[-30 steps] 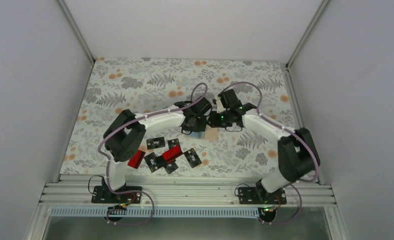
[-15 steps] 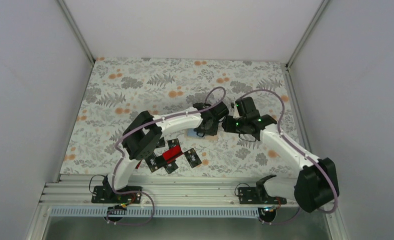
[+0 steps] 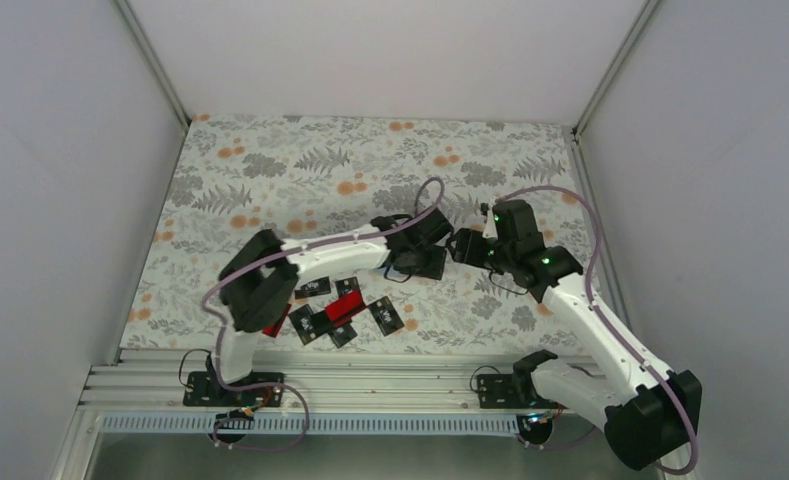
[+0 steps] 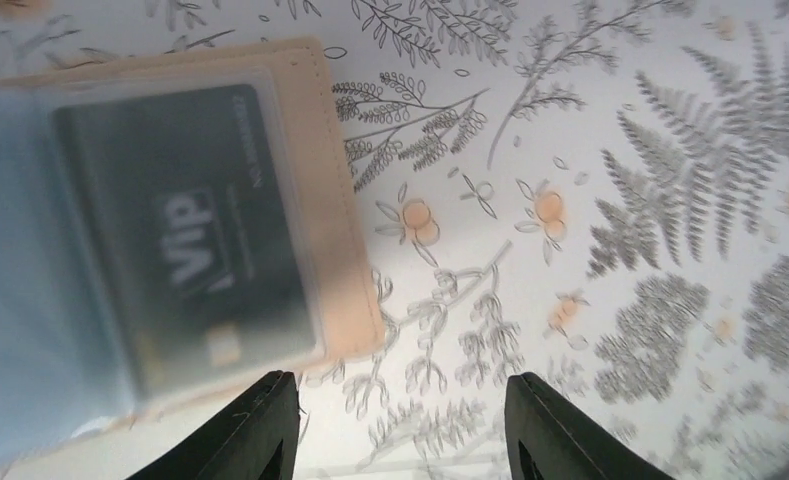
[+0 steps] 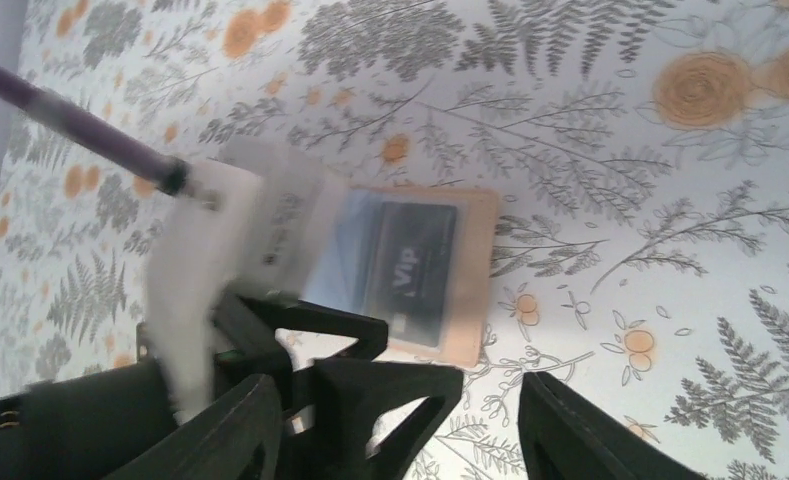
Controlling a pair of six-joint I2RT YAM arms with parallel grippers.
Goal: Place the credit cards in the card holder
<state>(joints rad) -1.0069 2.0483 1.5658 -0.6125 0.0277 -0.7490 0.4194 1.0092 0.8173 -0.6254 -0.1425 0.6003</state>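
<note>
The card holder (image 4: 345, 260) lies open at the upper left of the left wrist view, one black card (image 4: 185, 240) in its pocket. The left gripper (image 4: 400, 382) and the right gripper (image 5: 398, 385) both stand with fingers apart, holding nothing.

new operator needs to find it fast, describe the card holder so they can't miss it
On the floral table cover, look mid-table, just beyond the cluster of loose cards. The card holder lies open there, with a black card marked Vip in its clear pocket. Unlike the bare black or red cards, it has a tan border and light blue lining.
</note>
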